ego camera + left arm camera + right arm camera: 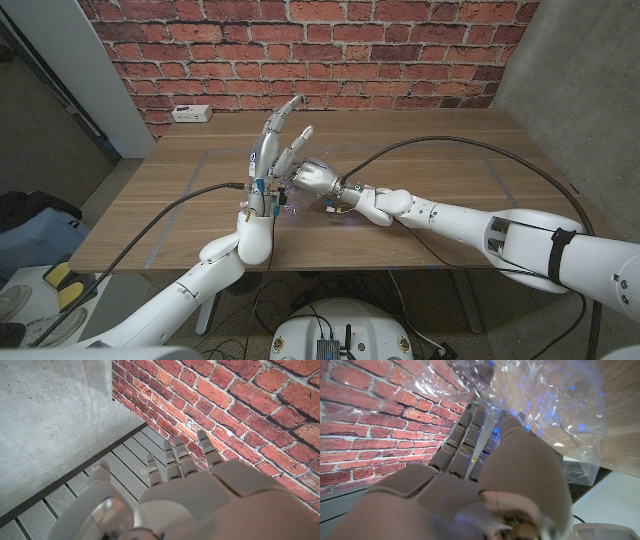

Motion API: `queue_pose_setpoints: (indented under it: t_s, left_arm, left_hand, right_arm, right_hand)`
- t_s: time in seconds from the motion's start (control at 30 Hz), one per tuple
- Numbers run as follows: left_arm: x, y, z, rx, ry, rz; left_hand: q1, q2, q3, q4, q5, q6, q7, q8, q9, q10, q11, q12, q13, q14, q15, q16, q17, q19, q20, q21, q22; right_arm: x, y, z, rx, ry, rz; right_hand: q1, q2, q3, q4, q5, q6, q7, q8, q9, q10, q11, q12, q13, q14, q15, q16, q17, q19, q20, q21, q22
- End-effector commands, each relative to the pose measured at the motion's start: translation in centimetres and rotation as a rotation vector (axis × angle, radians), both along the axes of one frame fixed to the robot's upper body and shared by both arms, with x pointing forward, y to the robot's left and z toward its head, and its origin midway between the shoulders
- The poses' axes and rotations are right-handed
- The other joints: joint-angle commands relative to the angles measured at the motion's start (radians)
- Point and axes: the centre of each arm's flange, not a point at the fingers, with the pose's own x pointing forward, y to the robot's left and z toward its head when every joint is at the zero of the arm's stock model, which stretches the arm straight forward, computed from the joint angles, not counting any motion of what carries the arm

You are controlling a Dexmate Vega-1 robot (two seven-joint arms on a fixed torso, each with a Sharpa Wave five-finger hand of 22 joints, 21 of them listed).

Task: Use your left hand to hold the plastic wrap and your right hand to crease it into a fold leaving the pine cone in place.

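Note:
My left hand stands raised over the table's middle, fingers apart and pointing up, with nothing in it; in the left wrist view my left hand points at the brick wall. Just to its right my right hand is curled close beside it. The clear plastic wrap is lifted and crumpled over my right hand, whose fingers and thumb hold it. In the head view the wrap shows as faint glints below both hands. I cannot make out the pine cone.
The wooden table runs back to a red brick wall. A white power strip lies at the table's far left edge. Black cables trail from both wrists across the table.

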Motion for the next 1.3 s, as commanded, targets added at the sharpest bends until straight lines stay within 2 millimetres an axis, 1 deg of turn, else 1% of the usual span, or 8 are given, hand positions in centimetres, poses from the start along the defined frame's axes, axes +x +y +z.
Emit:
queue_pose_setpoints:
  t_s: [0.03, 0.37, 0.5, 0.63, 0.8, 0.93, 1.03, 1.3]
  left_arm:
    - [0.2, 0.1, 0.5, -0.004, -0.024, -0.02]
    - [0.4, 0.2, 0.5, -0.007, -0.013, -0.02]
    - [0.4, 0.2, 0.4, -0.006, -0.013, -0.022]
    - [0.3, 0.2, 0.4, -0.004, -0.015, -0.023]
    - [0.2, 0.2, 0.3, -0.003, -0.016, -0.022]
    - [0.0, 0.2, 0.3, -0.003, -0.017, -0.02]
    - [-0.1, 0.2, 0.2, -0.004, -0.018, -0.019]
    - [-0.1, 0.2, 0.0, -0.012, 0.001, -0.004]
  left_hand:
    - [0.001, 0.013, 0.007, 0.0, 0.009, 0.001, 0.004, -0.003, 0.0, 0.011, 0.004, -0.003, -0.002, 0.001, -0.006, 0.005, 0.001, 0.002, -0.002, -0.003, 0.002]
    - [0.001, 0.015, 0.009, 0.001, 0.009, 0.0, 0.001, -0.003, -0.003, 0.012, 0.004, -0.007, -0.008, 0.002, -0.008, 0.006, -0.003, 0.003, -0.001, -0.004, 0.0]
    - [0.001, 0.017, 0.009, 0.001, 0.009, -0.001, 0.0, -0.004, -0.004, 0.012, 0.005, -0.009, -0.011, 0.002, -0.008, 0.007, -0.005, 0.003, -0.001, -0.005, 0.0]
    - [0.0, 0.018, 0.01, 0.002, 0.009, -0.001, 0.0, -0.004, -0.006, 0.012, 0.006, -0.011, -0.014, 0.002, -0.008, 0.007, -0.007, 0.003, -0.003, -0.005, -0.001]
    - [-0.002, 0.019, 0.01, 0.003, 0.009, -0.001, 0.0, -0.003, -0.007, 0.014, 0.006, -0.013, -0.018, 0.003, -0.009, 0.008, -0.009, 0.003, -0.004, -0.006, -0.002]
    - [-0.003, 0.019, 0.01, 0.003, 0.009, -0.001, 0.001, -0.003, -0.008, 0.014, 0.005, -0.015, -0.021, 0.003, -0.009, 0.008, -0.011, 0.002, -0.004, -0.007, -0.002]
    - [-0.004, 0.02, 0.01, 0.004, 0.009, -0.002, 0.001, -0.003, -0.008, 0.014, 0.005, -0.016, -0.023, 0.002, -0.009, 0.008, -0.012, 0.002, -0.004, -0.007, -0.003]
    - [-0.004, 0.021, 0.012, 0.004, 0.01, -0.003, -0.002, -0.004, -0.01, 0.012, 0.005, -0.021, -0.028, 0.002, -0.009, 0.008, -0.014, 0.003, -0.004, -0.008, -0.004]
  right_arm:
    - [0.5, 0.7, -1.1, -0.016, 0.054, 0.005]
    - [0.7, 1.3, -2.1, -0.033, 0.1, -0.027]
    - [0.8, 1.4, -2.1, -0.02, 0.109, -0.055]
    - [0.8, 1.5, -2.3, -0.01, 0.112, -0.088]
    - [0.9, 1.6, -2.3, -0.001, 0.111, -0.162]
    - [1.1, 1.6, -2.1, 0.018, 0.11, -0.226]
    - [1.2, 1.7, -1.9, 0.017, 0.12, -0.272]
    - [1.3, 1.1, -1.3, 0.043, 0.147, -0.279]
  right_hand:
    - [0.009, 0.002, -0.002, 0.007, 0.004, 0.004, 0.0, -0.003, 0.004, 0.005, 0.005, -0.007, 0.002, -0.001, -0.142, -0.01, -0.001, -0.003, -0.091, 0.009, 0.001]
    - [-0.017, 0.003, -0.012, 0.029, -0.003, -0.012, -0.002, -0.014, 0.004, -0.026, 0.008, -0.029, -0.005, -0.018, -0.133, -0.038, -0.015, -0.004, -0.07, 0.026, -0.008]
    - [-0.057, -0.014, -0.032, 0.05, -0.012, -0.107, -0.035, -0.052, 0.002, -0.067, 0.011, -0.049, -0.011, -0.035, -0.134, -0.062, -0.027, -0.011, -0.055, 0.038, -0.023]
    - [-0.116, -0.05, -0.074, 0.073, -0.009, -0.234, -0.055, -0.075, -0.001, -0.142, 0.014, -0.066, -0.011, -0.066, -0.132, -0.086, -0.037, -0.025, -0.041, 0.043, -0.042]
    - [-0.25, -0.111, -0.175, 0.131, 0.029, -0.524, -0.084, -0.08, -0.009, -0.394, 0.026, -0.078, -0.027, -0.216, -0.121, -0.142, -0.046, -0.098, -0.002, 0.018, -0.071]
    - [-0.353, -0.153, -0.264, 0.179, 0.066, -0.81, -0.05, -0.076, -0.013, -0.594, 0.041, -0.078, -0.044, -0.388, -0.108, -0.162, -0.04, -0.19, 0.032, -0.034, -0.077]
    - [-0.369, -0.16, -0.287, 0.187, 0.077, -0.886, -0.049, -0.073, -0.013, -0.662, 0.045, -0.078, -0.049, -0.473, -0.096, -0.172, -0.043, -0.243, 0.041, -0.064, -0.079]
    - [-0.39, -0.051, -0.273, 0.224, 0.107, -0.933, -0.073, -0.066, -0.014, -0.719, 0.015, -0.072, -0.06, -0.573, -0.098, -0.176, -0.066, -0.287, 0.052, -0.1, -0.081]
